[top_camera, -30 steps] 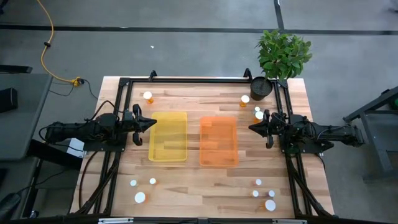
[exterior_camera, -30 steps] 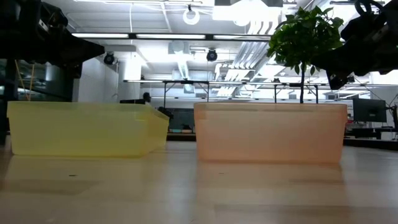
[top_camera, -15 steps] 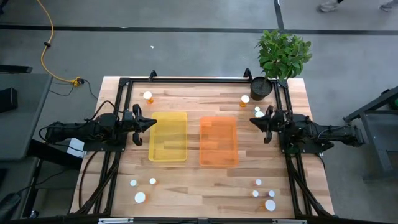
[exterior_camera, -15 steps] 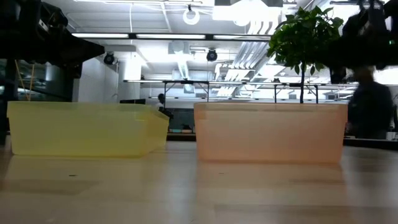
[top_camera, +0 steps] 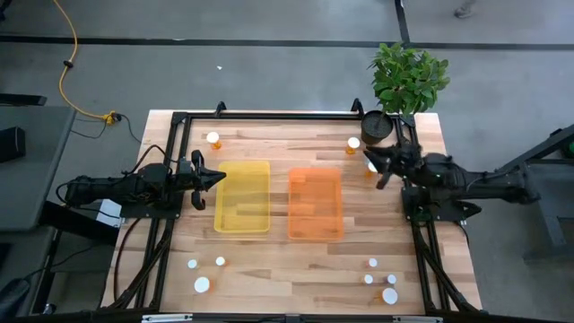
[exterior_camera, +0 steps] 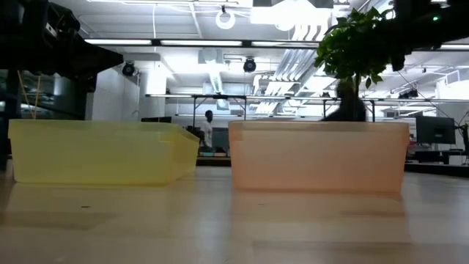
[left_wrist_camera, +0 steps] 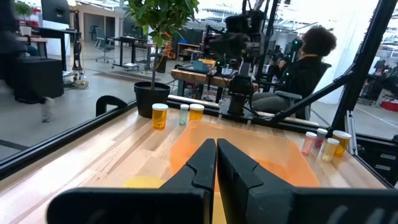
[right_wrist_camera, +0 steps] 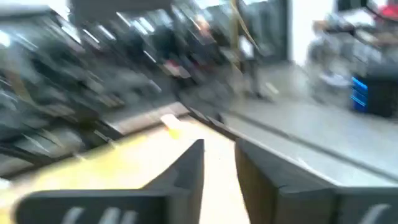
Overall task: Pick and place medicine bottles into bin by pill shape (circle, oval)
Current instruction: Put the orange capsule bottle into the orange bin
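Note:
Medicine bottles with white caps stand upright on the table in groups. One (top_camera: 213, 139) is at the far left. Three (top_camera: 353, 142) (top_camera: 371, 167) are at the far right by the pot. Three (top_camera: 202, 284) are at the near left and several (top_camera: 389, 295) at the near right. My left gripper (top_camera: 221, 178) (left_wrist_camera: 216, 142) is shut and empty at the yellow bin's left side. My right gripper (top_camera: 368, 157) (right_wrist_camera: 219, 147) hovers over the far-right bottles with a narrow gap between its fingers. It holds nothing.
A yellow bin (top_camera: 242, 197) (exterior_camera: 95, 150) and an orange bin (top_camera: 315, 204) (exterior_camera: 319, 155) stand side by side mid-table. A black pot (top_camera: 377, 126) with a green plant stands at the far right corner. A black frame (top_camera: 269, 115) runs along the table's far edge and sides.
My right gripper has swung from beside the orange bin toward the table's far edge, turning to point far-left, and now stands over the bottles near the pot. The right wrist view is blurred by the motion. The bottles and bins have not moved.

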Robot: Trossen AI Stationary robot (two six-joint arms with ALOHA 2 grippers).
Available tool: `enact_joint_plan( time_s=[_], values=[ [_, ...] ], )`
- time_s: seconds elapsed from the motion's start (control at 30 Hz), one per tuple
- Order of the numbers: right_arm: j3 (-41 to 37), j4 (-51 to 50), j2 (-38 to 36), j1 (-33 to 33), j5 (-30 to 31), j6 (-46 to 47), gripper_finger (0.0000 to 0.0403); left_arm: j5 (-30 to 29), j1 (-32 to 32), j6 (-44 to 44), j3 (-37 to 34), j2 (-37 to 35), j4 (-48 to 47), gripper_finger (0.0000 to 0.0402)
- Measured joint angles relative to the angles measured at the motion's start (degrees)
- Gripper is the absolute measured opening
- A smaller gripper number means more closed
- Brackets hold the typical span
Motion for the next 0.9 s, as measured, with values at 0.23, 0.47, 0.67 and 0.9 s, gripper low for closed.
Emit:
enact_joint_plan(
  time_s=[0.23,0.47,0.67,0.9],
  values=[
    [14.15,-30.49,12.8,-0.03,9.73,16.4,0.0231,0.0,0.0,-0.07,0.02,0.01,0.0,0.0005],
    [21.33,-49.43,22.31,-0.86,7.83,29.61,0.0318,0.0,0.0,-1.57,0.0,-0.01,-0.01,0.0005],
    [21.4,-54.36,28.61,-6.91,3.07,33.89,0.0332,0.0,0.0,-2.07,0.0,0.01,-0.01,0.0005],
    [21.4,-54.15,34.71,-16.02,-6.6,30.25,0.0332,0.0,0.0,-2.97,0.0,0.0,0.0,0.0005]
  ],
)
